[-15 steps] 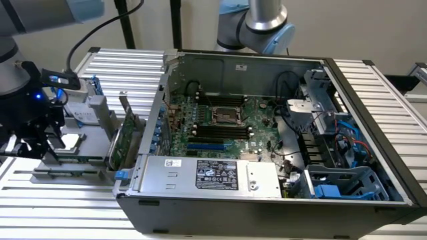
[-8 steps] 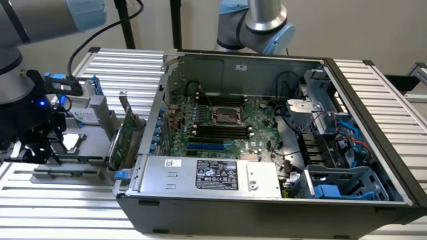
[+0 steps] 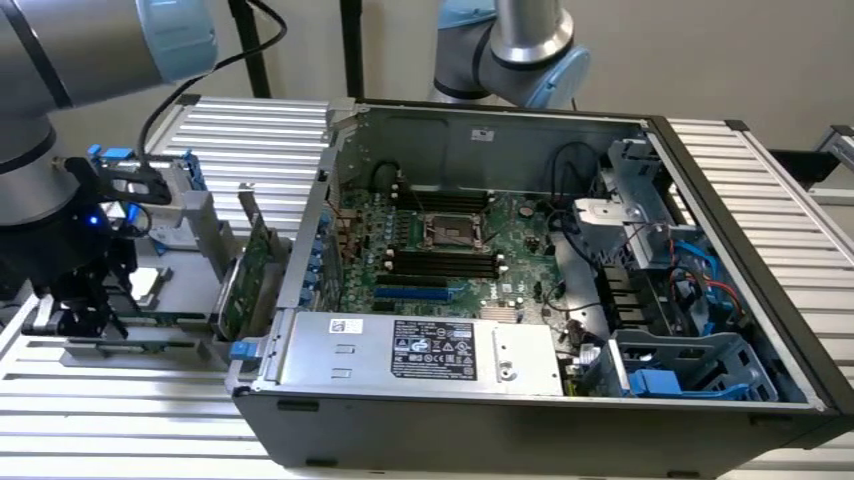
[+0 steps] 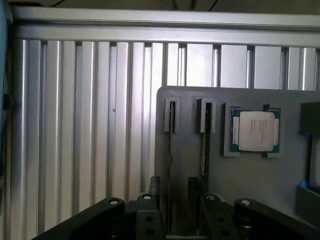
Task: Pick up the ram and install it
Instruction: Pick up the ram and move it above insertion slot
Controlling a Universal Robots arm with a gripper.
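Claw (image 4: 174, 182): released. In the wrist view the two fingers (image 4: 154, 192) stand apart, one on each side of a thin stick, with a gap to it on both sides. In the exterior view the claw (image 3: 83, 315) hangs low over a grey tray at the exterior view's left.
Ram (image 4: 171, 150): on edge in a slot of the tray (image 4: 250, 185), seen as a narrow dark line running down between the fingers. It is not lifted.
Second stick (image 4: 204, 145): on edge in the neighbouring slot, just beside the ram; its greenish face shows slightly.
Processor (image 4: 254, 131): flat in a square recess of the tray, beyond the second stick.
Counter (image 3: 134, 420): ribbed aluminium, carrying the tray and the computer case (image 3: 534, 420).
Computer case: open, lying on its side, well apart from the claw.
Motherboard (image 3: 514, 225): inside the case, with its black memory slots (image 3: 441, 262) showing no stick.
Expansion card (image 3: 254, 285): upright, between the tray and the case.
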